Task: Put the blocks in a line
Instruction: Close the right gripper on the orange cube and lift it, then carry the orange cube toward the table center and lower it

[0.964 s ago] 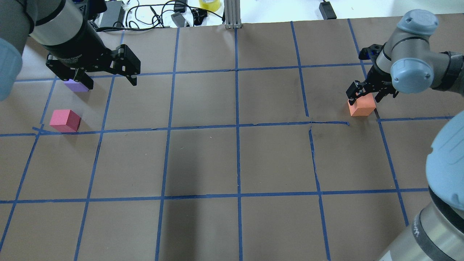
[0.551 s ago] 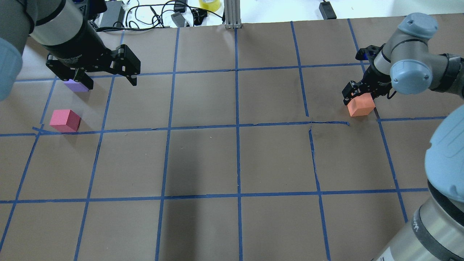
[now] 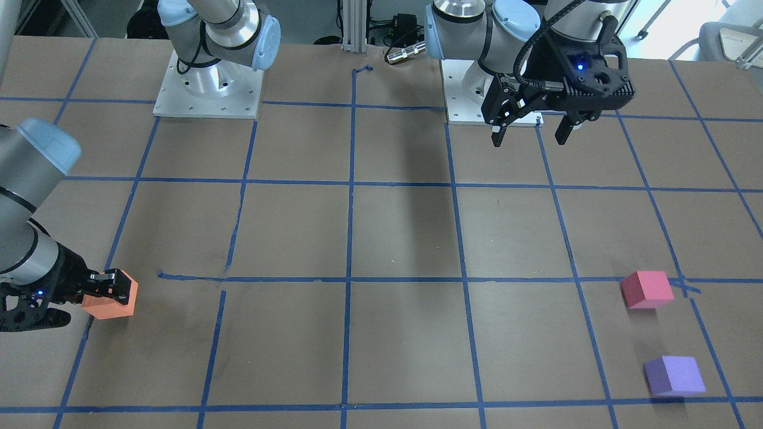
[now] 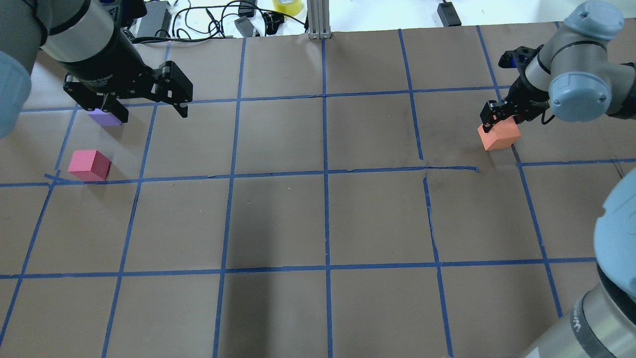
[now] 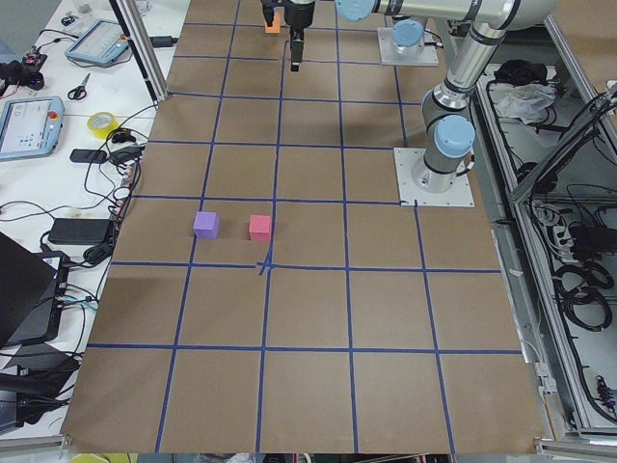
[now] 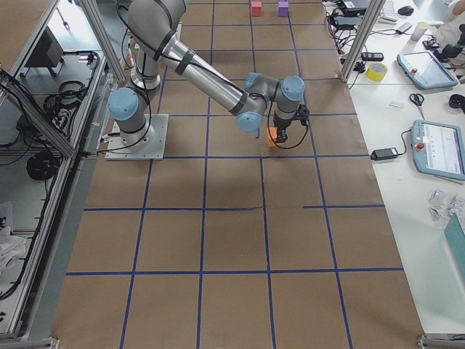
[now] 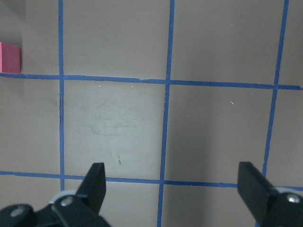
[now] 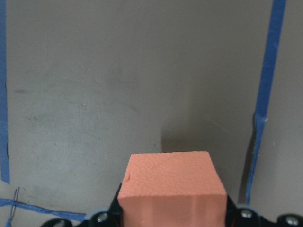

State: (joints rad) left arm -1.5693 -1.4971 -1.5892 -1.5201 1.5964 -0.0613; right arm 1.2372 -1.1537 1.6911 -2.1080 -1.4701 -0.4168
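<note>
My right gripper [image 4: 501, 123] is shut on the orange block [image 4: 500, 137] at the table's right side, holding it just above the paper. The orange block fills the bottom of the right wrist view [image 8: 171, 189] and also shows in the front-facing view [image 3: 111, 301]. My left gripper [image 4: 151, 114] is open and empty, hovering at the far left; its fingers [image 7: 96, 182] frame bare paper. The purple block [image 4: 103, 118] lies partly behind it and shows whole in the front-facing view [image 3: 675, 375]. The pinkish-red block [image 4: 89, 165] sits close by, beside a tape crossing [image 3: 647, 289].
Brown paper with a blue tape grid [image 4: 325, 174] covers the table. An aluminium post [image 4: 318, 20] stands at the far edge, with cables and a tape roll [image 4: 287, 6] behind it. The arm bases [image 3: 207, 89] are on the robot's side.
My right gripper, with the orange block in it, has risen and shifted a little towards the far right. The left arm and the other two blocks have not moved.
</note>
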